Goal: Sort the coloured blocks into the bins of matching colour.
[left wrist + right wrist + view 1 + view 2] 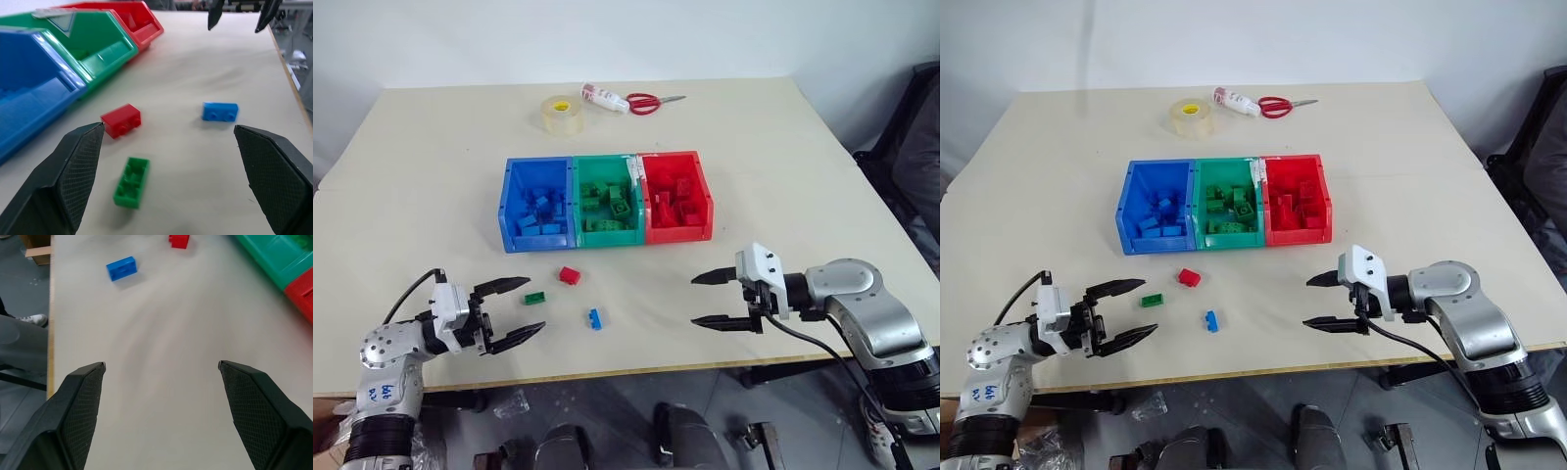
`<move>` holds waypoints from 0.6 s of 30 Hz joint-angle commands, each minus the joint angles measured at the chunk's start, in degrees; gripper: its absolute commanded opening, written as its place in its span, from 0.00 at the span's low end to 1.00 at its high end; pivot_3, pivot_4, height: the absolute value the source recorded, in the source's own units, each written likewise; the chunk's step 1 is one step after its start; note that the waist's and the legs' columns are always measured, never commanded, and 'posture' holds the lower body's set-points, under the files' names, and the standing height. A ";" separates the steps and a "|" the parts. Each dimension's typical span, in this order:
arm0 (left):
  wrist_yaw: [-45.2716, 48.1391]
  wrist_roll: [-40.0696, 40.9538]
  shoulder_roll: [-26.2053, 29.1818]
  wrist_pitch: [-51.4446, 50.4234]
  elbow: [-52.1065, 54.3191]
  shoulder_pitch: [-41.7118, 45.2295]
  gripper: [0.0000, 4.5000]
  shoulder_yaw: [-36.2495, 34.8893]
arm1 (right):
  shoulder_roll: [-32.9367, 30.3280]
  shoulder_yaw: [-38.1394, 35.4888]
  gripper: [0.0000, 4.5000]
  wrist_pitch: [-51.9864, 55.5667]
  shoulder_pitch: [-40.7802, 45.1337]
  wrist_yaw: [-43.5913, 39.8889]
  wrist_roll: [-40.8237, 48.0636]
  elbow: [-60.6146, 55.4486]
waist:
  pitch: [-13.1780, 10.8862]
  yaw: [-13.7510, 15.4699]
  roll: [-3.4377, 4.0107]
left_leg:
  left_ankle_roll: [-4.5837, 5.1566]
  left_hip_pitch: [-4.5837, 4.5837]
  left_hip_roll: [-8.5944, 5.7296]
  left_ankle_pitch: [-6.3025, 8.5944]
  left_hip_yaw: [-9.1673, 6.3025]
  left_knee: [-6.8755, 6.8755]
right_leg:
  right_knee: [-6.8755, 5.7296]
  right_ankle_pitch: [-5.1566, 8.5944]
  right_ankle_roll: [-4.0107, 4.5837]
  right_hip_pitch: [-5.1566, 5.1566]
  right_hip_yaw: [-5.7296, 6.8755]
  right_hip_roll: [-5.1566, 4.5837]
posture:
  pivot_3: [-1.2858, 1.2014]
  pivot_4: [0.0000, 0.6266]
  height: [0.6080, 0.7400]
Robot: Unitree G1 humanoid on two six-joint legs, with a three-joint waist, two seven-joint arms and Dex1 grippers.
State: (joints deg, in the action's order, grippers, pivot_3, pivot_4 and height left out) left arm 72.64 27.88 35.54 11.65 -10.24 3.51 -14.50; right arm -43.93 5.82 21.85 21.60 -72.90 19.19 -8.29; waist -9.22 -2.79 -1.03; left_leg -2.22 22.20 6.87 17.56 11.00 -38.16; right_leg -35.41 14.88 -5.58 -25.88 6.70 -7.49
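Note:
Three loose blocks lie on the table in front of the bins: a red block (570,275), a green block (534,298) and a blue block (595,318). The joined bins stand mid-table: blue bin (509,211), green bin (604,238), red bin (703,201), each holding several blocks of its own colour. My left gripper (519,308) is open, empty, at the near left, pointing at the green block. My right gripper (705,300) is open and empty at the near right, pointing left toward the blue block (121,268).
A clear tape roll (562,114), a small white tube (605,98) and red-handled scissors (651,102) lie at the table's far side. The table's front edge (636,370) runs just below both grippers. A dark chair (920,147) stands at the right.

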 commanded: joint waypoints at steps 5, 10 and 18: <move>-9.45 -1.91 5.47 -12.89 19.23 -5.26 1.00 0.71 | -0.63 -2.08 0.86 -1.67 0.52 -0.27 1.83 -0.17 | -0.02 1.00 -0.02 | 0.03 -0.01 0.00 0.02 0.00 -0.02 | 0.03 0.00 0.00 0.01 -0.02 -0.01 | 0.52 0.24 1.00; -16.90 -4.31 5.86 -23.13 31.96 -3.96 1.00 7.13 | -1.03 -1.75 0.86 -2.60 1.18 -1.33 1.64 2.32 | -0.02 1.63 -0.01 | 0.06 -0.02 -0.02 0.03 0.00 -0.08 | 0.32 -0.01 -0.02 0.13 -0.02 -0.02 | 0.52 0.24 1.00; -23.77 -10.37 2.34 -28.98 32.46 -0.39 1.00 17.09 | -1.13 -2.89 0.99 -2.37 1.29 0.15 1.69 2.24 | -0.03 1.28 0.01 | 0.03 -0.07 -0.02 0.02 0.00 -0.07 | 0.31 -0.02 -0.02 0.13 -0.02 0.01 | 0.52 0.24 1.00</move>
State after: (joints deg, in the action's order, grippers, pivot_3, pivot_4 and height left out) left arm 49.86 18.90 38.36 -17.21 21.61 2.33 1.36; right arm -44.52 5.57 20.11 22.30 -73.41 19.75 -4.48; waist -9.24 -1.51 -1.02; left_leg -2.19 22.13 6.85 17.58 10.99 -38.22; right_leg -35.10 14.87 -5.61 -25.75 6.68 -7.48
